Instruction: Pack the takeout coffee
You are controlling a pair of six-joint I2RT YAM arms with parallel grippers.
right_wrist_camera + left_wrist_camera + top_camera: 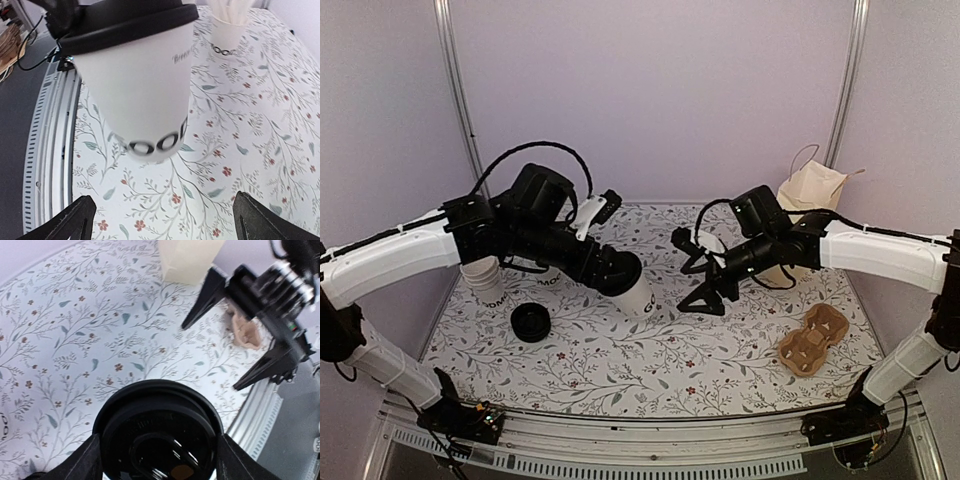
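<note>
Left gripper (157, 442) is reaching inward, clasping the takeout coffee (140, 85) by its lid.
Right gripper (705, 290) is hovering alongside, spread wide.

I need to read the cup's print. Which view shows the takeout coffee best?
Right wrist: the takeout coffee shows its side, lid and lettering up close. Left wrist sees only the black lid from above; top external shows it small and tilted.

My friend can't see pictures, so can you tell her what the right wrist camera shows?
A white takeout coffee with a black lid fills the view, tilted over the flowery table. The right pincer is open below it, fingertips clear of the cup. A white cup of sticks stands behind.
</note>
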